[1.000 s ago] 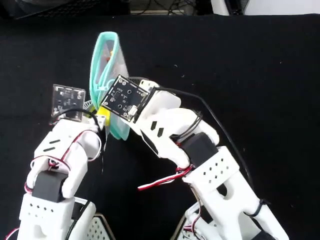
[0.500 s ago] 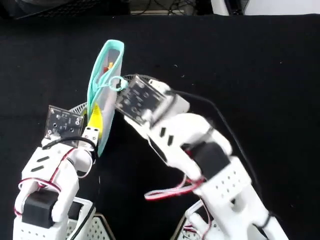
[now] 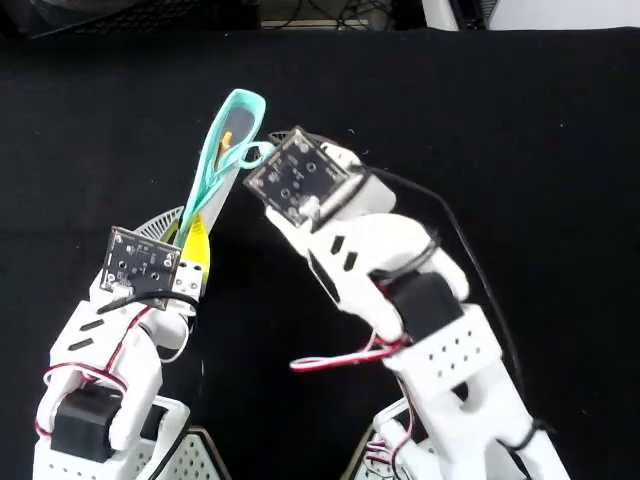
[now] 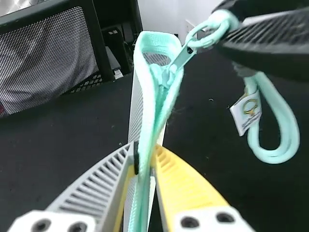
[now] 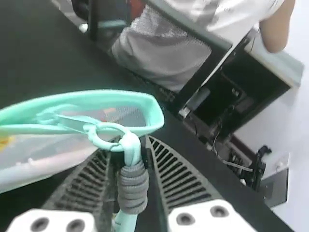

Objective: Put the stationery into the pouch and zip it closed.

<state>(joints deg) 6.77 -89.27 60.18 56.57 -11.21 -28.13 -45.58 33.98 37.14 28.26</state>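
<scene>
A teal mesh pouch (image 3: pixel 215 170) is held off the black table, stretched thin between both arms. My left gripper (image 3: pixel 192 243) is shut on the pouch's near end; in the left wrist view its grey and yellow fingers (image 4: pixel 178 188) pinch the teal edge (image 4: pixel 147 111). My right gripper (image 3: pixel 262 158) is shut on the teal cord (image 5: pixel 130 150) tied to the zipper pull (image 5: pixel 72 123), at the pouch's far end. The zipper pull (image 4: pixel 186 50) sits close to the pouch's tip. Red and orange stationery (image 5: pixel 104 113) shows through the mesh. A teal hand strap (image 4: pixel 273 130) dangles beside it.
The black table (image 3: pixel 500 150) stretches wide to the right and behind the arms. Both arm bases stand at the near edge. A black mesh chair back (image 4: pixel 43 58) and dark furniture (image 5: pixel 227 96) lie beyond the table's far edge.
My left arm pulled back toward its base, drawing the pouch taut and narrow. My right gripper moved up and right with the zipper cord toward the pouch's far end.
</scene>
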